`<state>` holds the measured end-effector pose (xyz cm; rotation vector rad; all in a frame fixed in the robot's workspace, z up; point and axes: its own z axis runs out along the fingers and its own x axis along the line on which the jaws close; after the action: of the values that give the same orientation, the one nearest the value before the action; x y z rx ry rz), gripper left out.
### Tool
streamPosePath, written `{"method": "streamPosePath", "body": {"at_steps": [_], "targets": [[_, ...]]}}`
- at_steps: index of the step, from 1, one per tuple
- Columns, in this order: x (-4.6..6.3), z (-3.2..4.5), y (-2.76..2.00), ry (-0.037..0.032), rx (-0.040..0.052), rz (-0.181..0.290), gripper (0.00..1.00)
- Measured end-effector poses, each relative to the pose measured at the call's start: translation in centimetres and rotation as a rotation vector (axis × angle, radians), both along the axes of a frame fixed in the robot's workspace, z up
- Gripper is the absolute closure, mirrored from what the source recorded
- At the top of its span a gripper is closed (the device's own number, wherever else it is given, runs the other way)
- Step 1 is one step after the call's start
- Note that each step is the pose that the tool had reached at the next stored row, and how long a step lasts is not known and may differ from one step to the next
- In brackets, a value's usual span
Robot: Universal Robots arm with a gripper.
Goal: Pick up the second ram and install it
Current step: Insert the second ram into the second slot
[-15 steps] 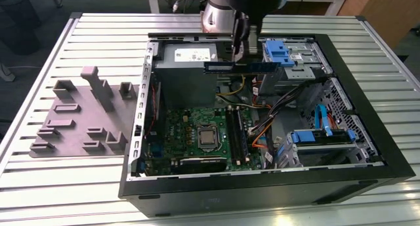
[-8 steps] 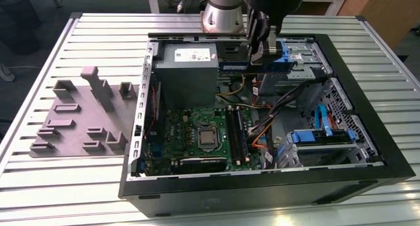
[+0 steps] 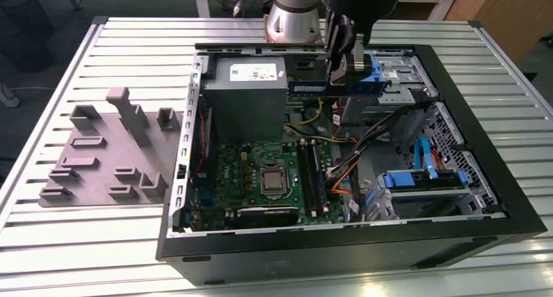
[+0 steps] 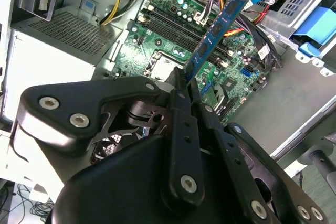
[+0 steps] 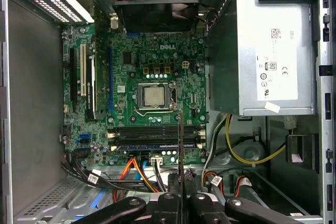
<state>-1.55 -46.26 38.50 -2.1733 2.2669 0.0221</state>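
My gripper [image 3: 342,74] hangs above the back of the open computer case and is shut on the second ram [image 3: 367,85], a thin blue stick held level, high beside the power supply in the exterior view. In the second wrist view the ram [image 4: 218,27] sticks out from between the shut fingers [image 4: 181,90] towards the green board [image 4: 157,43]. The first wrist view shows the stick edge-on as a thin dark line [image 5: 180,150] over the black sockets [image 5: 157,135], well above them. One socket appears to hold a dark stick [image 5: 157,146].
A grey power supply [image 3: 246,90] stands beside the board, and bundles of cables [image 3: 346,142] run next to the sockets. A drive cage with blue clips [image 3: 423,180] fills the case's exterior-view right. A grey plastic fixture [image 3: 112,154] lies on the slatted table outside the case.
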Motion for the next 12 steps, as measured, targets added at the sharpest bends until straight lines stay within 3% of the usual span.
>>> {"method": "streamPosePath", "body": {"at_steps": [7,12], "targets": [[0.00,-0.01,0.00,0.0000,0.0000,-0.002,0.86],[0.00,-0.13,0.00,0.0000,-0.0010,-0.075,0.86]]}}
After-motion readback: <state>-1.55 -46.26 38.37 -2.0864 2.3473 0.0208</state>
